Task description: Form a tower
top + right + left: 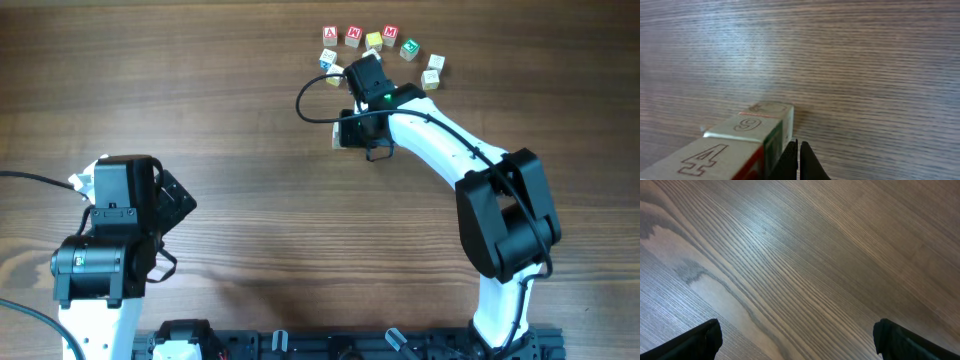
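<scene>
Nearest to the right wrist camera is the cube marked 4, one end of the tower (747,137). Three pale letter cubes show in one line, and the far end rests on the table (880,75). The tower is just left of the jaws of the right gripper (799,155), which are clenched together with nothing between them. I cannot tell if they touch the tower.

The left gripper (800,342) is released, its jaws wide apart, with only bare wood between them, well apart from the tower.

I judge that a three-cube tower is already made. From overhead, the loose cubes (373,40) lie just beyond the right jaws, so what is left is perhaps to add some of them.
</scene>
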